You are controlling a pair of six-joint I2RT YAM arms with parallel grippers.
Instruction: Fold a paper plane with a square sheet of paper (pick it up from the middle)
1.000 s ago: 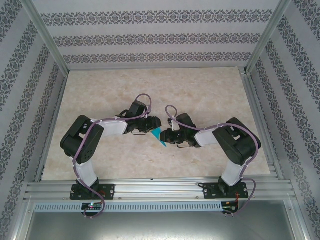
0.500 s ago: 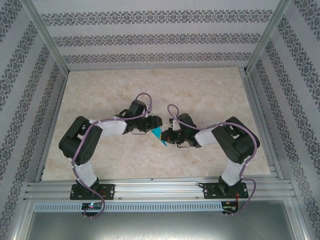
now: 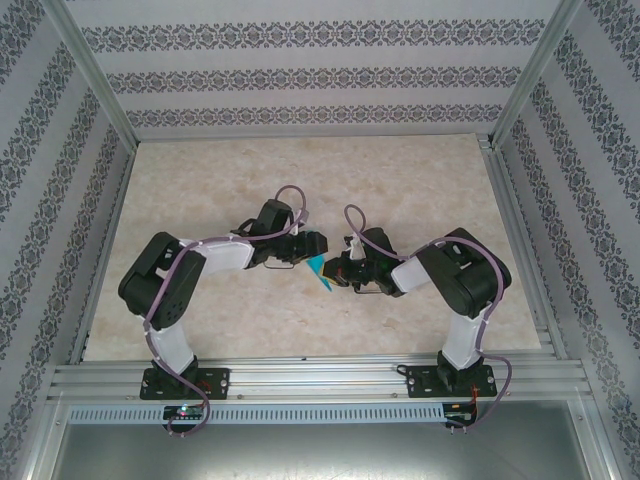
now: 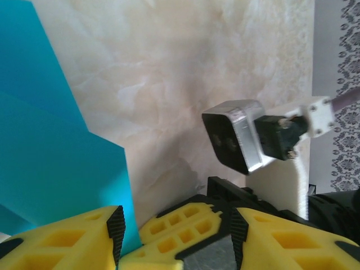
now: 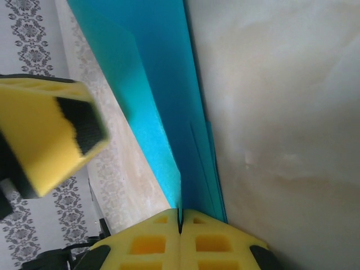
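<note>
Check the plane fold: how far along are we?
Done: the paper sheet is already creased into a narrow layered wedge. In hand: right gripper is shut on its edge, left gripper open beside it. Left: any final wing folds; whether it's a finished dart can't be told.

Two white-and-black jointed arms, left arm (image 3: 225, 253) and right arm (image 3: 455, 285), looping purple cables (image 3: 290, 195), black bolted base plates (image 3: 185, 380), yellow cell-moulded pincer fingers (image 4: 281, 239), black pads (image 4: 115, 228), silver-cased black wrist camera (image 4: 233, 135)
</note>
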